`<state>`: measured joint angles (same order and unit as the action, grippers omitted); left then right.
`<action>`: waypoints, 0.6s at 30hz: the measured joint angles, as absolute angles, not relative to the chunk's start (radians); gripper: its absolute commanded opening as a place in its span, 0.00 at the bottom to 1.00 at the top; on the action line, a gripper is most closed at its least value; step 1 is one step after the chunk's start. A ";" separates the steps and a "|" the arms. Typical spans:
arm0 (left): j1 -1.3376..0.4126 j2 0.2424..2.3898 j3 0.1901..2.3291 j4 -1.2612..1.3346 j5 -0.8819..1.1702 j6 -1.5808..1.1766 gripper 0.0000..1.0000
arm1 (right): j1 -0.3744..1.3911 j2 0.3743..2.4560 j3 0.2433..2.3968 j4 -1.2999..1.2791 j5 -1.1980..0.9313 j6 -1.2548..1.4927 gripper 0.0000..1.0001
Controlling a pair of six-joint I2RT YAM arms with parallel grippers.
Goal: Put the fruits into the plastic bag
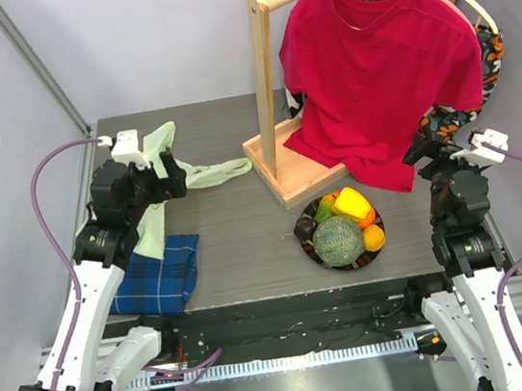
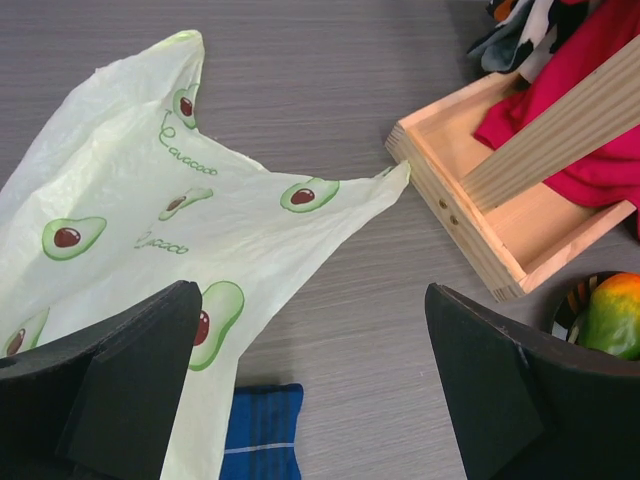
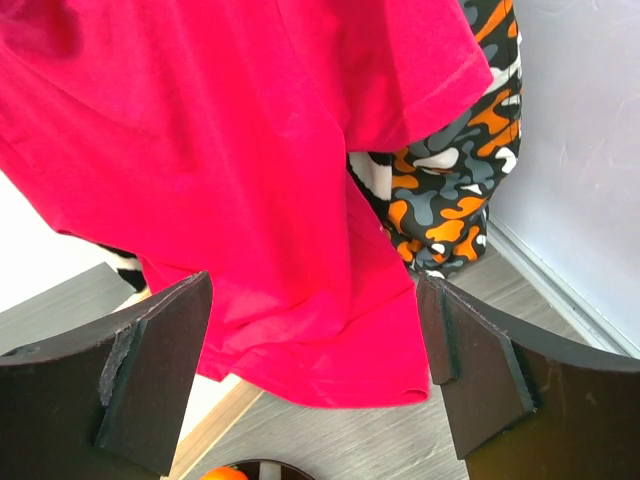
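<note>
The fruits lie together on a dark plate point(image 1: 305, 248) right of centre: a netted grey-green melon point(image 1: 337, 240), a yellow pepper-like piece point(image 1: 352, 203), an orange point(image 1: 374, 236), a green piece point(image 1: 323, 210) and a dark purple piece point(image 1: 304, 229). The plastic bag point(image 1: 211, 173) lies flat on the table at the left, empty, with avocado prints clear in the left wrist view point(image 2: 150, 230). My left gripper point(image 1: 172, 174) hovers open over the bag's edge point(image 2: 310, 300). My right gripper point(image 1: 425, 148) is open and empty, raised right of the plate, facing the red shirt point(image 3: 313, 285).
A wooden rack point(image 1: 283, 178) with a hanging red T-shirt point(image 1: 380, 72) stands behind the plate. A patterned garment point(image 3: 450, 190) hangs behind the shirt. A blue plaid cloth point(image 1: 165, 275) lies near the front left. Grey walls close in both sides.
</note>
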<state>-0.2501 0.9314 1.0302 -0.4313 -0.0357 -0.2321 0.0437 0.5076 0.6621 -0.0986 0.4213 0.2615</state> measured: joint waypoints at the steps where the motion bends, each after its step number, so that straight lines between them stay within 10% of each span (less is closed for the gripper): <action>1: -0.250 0.935 1.031 -0.433 -0.032 -0.233 1.00 | 0.044 0.514 0.662 -0.099 0.424 0.262 0.92; 18: -0.253 0.973 1.070 -0.463 0.051 -0.216 1.00 | 0.044 0.491 0.646 -0.102 0.451 0.265 0.91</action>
<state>-0.2535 0.9730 1.0702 -0.4629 0.0509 -0.2157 0.0437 0.4908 0.6464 -0.1017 0.4507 0.2646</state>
